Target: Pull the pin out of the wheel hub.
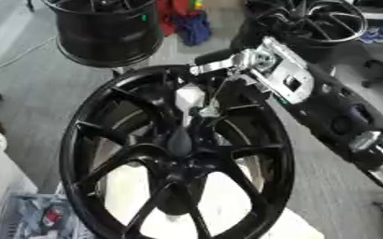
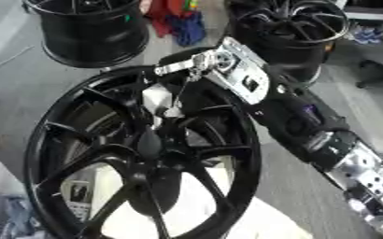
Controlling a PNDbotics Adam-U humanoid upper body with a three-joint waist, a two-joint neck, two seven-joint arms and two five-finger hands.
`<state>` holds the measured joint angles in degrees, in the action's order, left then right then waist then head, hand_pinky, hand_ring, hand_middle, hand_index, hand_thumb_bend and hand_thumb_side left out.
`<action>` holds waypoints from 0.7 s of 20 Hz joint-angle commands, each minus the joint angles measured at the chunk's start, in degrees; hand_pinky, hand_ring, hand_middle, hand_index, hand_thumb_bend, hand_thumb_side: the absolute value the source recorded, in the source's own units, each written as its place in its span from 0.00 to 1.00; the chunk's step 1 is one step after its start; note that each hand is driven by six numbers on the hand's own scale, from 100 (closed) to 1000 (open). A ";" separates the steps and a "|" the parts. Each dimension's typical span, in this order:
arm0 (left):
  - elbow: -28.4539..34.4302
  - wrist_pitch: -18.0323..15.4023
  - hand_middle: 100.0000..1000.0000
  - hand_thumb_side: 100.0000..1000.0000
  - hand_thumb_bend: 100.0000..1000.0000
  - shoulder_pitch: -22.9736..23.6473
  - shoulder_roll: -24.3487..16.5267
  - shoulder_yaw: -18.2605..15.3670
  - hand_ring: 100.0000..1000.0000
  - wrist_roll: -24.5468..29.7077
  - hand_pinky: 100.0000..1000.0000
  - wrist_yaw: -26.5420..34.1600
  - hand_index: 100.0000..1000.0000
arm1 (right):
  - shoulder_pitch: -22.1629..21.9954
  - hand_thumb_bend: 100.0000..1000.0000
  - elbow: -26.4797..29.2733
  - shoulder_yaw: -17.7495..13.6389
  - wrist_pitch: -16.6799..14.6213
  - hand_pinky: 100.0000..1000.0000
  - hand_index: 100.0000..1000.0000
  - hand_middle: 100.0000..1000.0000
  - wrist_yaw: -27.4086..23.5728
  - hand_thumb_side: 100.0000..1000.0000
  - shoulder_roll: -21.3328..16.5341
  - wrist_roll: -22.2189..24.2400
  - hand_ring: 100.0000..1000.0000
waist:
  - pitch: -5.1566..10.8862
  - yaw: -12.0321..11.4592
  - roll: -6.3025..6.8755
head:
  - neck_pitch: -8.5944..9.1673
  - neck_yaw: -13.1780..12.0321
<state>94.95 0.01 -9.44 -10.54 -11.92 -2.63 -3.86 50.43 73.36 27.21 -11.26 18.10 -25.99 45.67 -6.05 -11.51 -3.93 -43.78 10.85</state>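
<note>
A large black multi-spoke wheel (image 1: pixel 105 140) stands tilted in the middle of both views, its hub (image 1: pixel 181 140) facing me. My right arm comes in from the right, and its silver wrist plate (image 1: pixel 286 77) lies over the wheel's upper rim. My right hand (image 2: pixel 196 63) reaches down inside the rim, just above the hub. Below the hand there is a pale, blurred piece (image 1: pixel 188 96) with a small silver bit (image 1: pixel 208 112) beside it. I cannot make out whether this is the pin or whether the hand holds it. My left hand shows in neither view.
A black wheel barrel (image 1: pixel 105 32) stands at the back left and another spoked wheel (image 1: pixel 322 23) at the back right. Red and blue cloth (image 1: pixel 187 21) lies between them on the grey floor. A pale surface (image 1: pixel 227 205) shows through the lower spokes.
</note>
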 commanded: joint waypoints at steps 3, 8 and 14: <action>0.77 -0.12 0.62 0.18 0.31 -0.57 -1.08 -0.33 0.60 -0.04 0.58 -0.22 0.76 | 1.68 0.00 1.41 -0.78 0.44 0.75 0.72 0.49 -0.37 0.02 -1.22 -1.22 0.66 | 0.76 -0.05 0.33 | 0.37 0.14; 0.74 -0.11 0.62 0.18 0.31 -0.55 -1.18 -0.34 0.60 -0.04 0.58 -0.18 0.76 | 2.77 0.00 3.71 -1.49 1.15 0.75 0.72 0.49 -1.27 0.02 -2.07 -2.25 0.66 | 0.93 0.02 0.20 | 0.35 0.10; 0.66 -0.07 0.62 0.18 0.31 -0.44 -1.39 -0.33 0.60 0.00 0.58 -0.19 0.76 | 4.91 0.00 7.36 -2.89 2.26 0.76 0.73 0.50 -2.37 0.00 -3.80 -3.03 0.67 | 1.27 0.21 -0.08 | 0.26 -0.02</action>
<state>94.93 0.01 -9.44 -10.54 -11.92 -2.63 -3.86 53.89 79.05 25.53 -9.25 16.42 -27.86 42.99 -5.60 -11.34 -4.36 -43.78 10.82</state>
